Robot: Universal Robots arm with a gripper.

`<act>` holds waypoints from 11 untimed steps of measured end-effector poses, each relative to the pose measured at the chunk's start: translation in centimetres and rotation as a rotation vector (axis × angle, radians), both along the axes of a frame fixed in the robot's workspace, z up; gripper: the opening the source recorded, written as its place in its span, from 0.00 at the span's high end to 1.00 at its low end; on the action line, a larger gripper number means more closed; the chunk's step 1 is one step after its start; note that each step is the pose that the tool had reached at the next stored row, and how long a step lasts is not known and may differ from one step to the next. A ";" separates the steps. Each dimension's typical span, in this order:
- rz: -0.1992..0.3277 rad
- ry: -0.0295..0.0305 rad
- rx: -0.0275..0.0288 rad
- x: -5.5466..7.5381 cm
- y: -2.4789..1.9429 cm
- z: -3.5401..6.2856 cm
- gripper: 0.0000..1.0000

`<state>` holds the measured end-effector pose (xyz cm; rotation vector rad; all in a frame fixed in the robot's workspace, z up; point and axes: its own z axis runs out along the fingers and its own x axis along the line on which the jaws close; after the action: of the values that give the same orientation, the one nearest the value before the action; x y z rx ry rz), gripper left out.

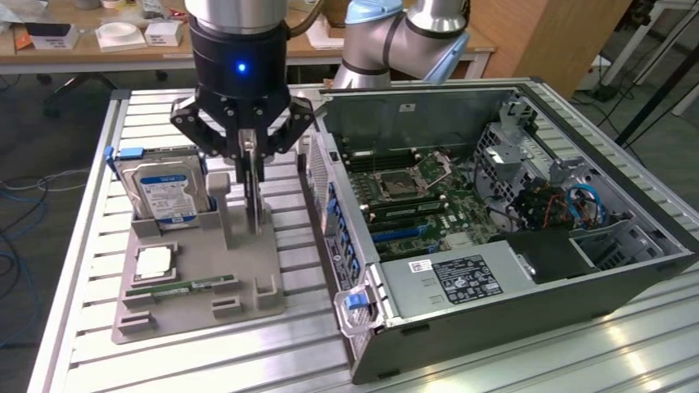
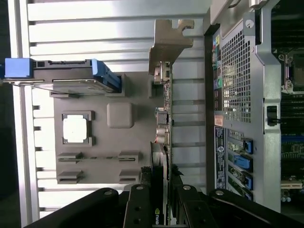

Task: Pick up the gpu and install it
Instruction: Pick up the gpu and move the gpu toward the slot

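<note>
A hard drive [image 1: 164,192] stands upright in a grey tray [image 1: 196,315], off to the exterior view's left of the gripper. A square chip [image 1: 153,262] lies flat and a memory stick [image 1: 180,288] stands on edge in the same tray. The gripper [image 1: 251,151] points straight down over the tray, its fingers pinching the gpu [image 1: 254,201], which hangs on edge directly beneath it. Whether the card's lower edge touches the tray cannot be told. To the gripper's other side, just beside the tray, an open computer case [image 1: 459,344] lies with its motherboard [image 1: 421,196] exposed.
</note>
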<state>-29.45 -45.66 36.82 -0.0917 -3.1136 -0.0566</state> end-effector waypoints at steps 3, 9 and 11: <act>0.000 0.0000 0.0000 0.0 0.00 0.71 0.74; 0.000 0.0000 0.0000 0.0 0.00 2.14 0.74; 0.000 0.0000 0.0000 0.0 0.00 2.60 0.74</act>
<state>-29.45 -45.66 39.42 -0.0917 -3.1136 -0.0566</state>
